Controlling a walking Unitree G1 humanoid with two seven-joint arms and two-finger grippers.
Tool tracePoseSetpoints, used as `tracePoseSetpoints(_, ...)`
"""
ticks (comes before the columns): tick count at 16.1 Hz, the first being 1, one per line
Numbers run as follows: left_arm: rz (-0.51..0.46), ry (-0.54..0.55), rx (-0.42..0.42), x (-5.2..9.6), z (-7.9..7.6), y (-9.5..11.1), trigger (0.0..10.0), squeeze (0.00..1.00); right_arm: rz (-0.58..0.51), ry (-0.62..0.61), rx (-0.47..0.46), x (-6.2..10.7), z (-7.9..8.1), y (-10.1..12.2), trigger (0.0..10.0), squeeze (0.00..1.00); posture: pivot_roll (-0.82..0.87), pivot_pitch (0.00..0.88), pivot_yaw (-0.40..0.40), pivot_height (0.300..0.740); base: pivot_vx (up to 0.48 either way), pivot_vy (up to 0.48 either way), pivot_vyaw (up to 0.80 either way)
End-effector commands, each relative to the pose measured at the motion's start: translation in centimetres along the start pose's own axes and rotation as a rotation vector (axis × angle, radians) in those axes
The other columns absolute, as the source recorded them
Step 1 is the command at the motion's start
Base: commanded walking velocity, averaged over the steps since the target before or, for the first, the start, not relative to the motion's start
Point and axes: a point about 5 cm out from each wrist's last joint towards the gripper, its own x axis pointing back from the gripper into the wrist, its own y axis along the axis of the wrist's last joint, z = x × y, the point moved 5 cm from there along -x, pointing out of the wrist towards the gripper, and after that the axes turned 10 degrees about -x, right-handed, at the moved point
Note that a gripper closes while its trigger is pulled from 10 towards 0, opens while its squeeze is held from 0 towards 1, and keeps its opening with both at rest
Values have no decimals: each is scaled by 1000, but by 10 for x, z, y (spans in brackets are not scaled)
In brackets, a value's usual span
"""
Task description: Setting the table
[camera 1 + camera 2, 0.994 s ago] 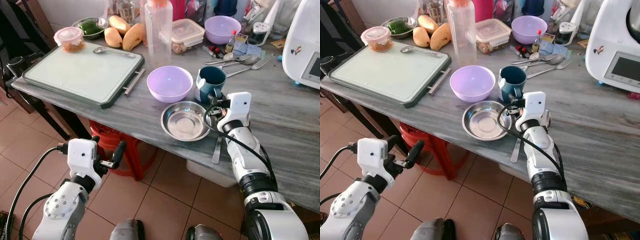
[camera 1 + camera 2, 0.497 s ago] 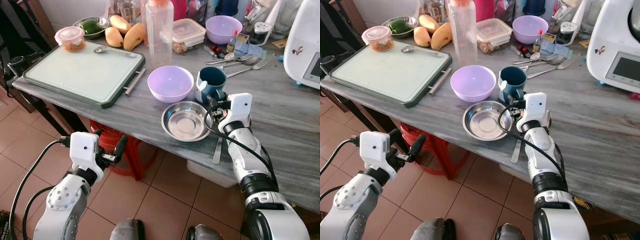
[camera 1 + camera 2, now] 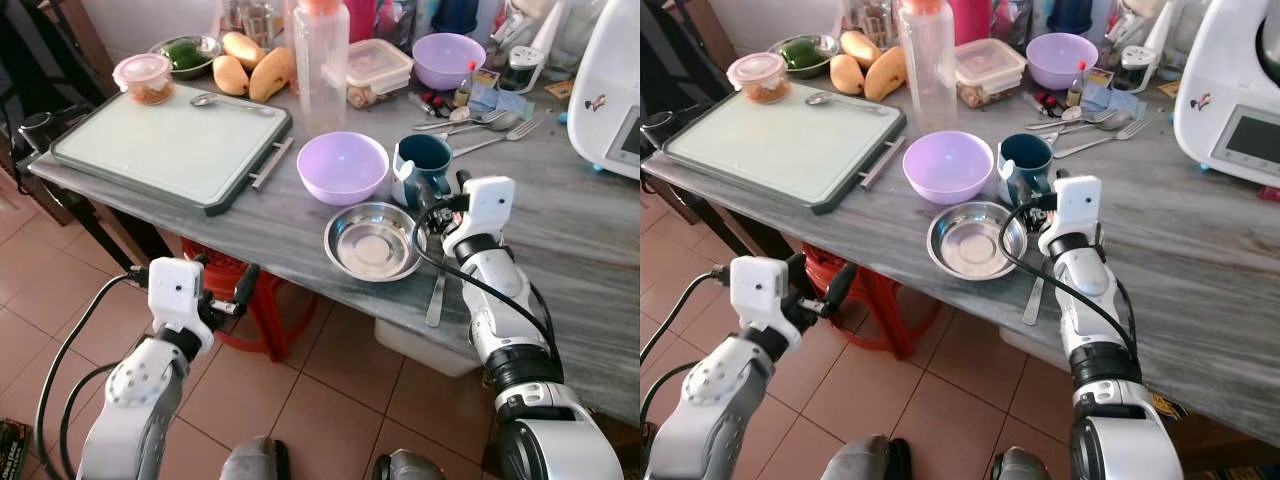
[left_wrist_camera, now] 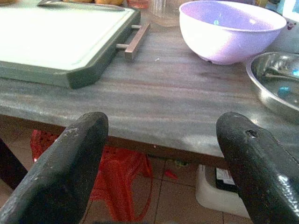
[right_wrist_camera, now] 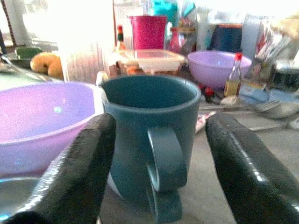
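A teal mug (image 3: 422,166) stands on the grey table (image 3: 280,225), between a purple bowl (image 3: 342,166) and my right gripper (image 3: 440,196). In the right wrist view the mug (image 5: 149,135) sits just ahead, handle facing me, with the open fingers (image 5: 79,177) flanking it and not touching. A shallow steel dish (image 3: 372,241) lies in front of the bowl, near the table's front edge. A table knife (image 3: 435,297) lies to the right of the dish, partly under my right arm. My left gripper (image 3: 225,285) hangs open in front of the table edge, holding nothing.
A green-rimmed white board (image 3: 170,140) with a spoon (image 3: 225,101) fills the table's left. Behind stand a clear bottle (image 3: 320,60), mangoes (image 3: 250,70), lidded containers, a second purple bowl (image 3: 447,58), loose cutlery (image 3: 480,122) and a white appliance (image 3: 615,90). A red stool (image 3: 250,300) sits under the table.
My right gripper has risen slightly beside the teal mug. My left arm has shifted slightly toward the table edge.
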Motion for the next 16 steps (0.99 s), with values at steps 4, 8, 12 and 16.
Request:
tracePoseSetpoints(4, -4, 41, 13, -9, 6, -2, 10000, 0, -62, -31, 27, 15, -6, 13, 10000, 1000, 36, 0, 39, 740, 0, 0, 0)
tracePoseSetpoints(8, -24, 68, 17, -19, 5, -3, 10000, 0, -103, -67, 83, 36, -12, 27, 10000, 1000, -5, 0, 25, 740, 0, 0, 0)
tracePoseSetpoints(12, -15, 81, 74, -24, 4, -8, 10000, 0, -73, -146, -13, 57, -9, 21, 10000, 1000, -32, 0, 27, 740, 0, 0, 0)
tracePoseSetpoints(16, 1, 102, 69, -31, 1, -15, 10000, 0, -14, -147, -76, 64, 12, 6, 10000, 204, -38, 0, 27, 740, 0, 0, 0)
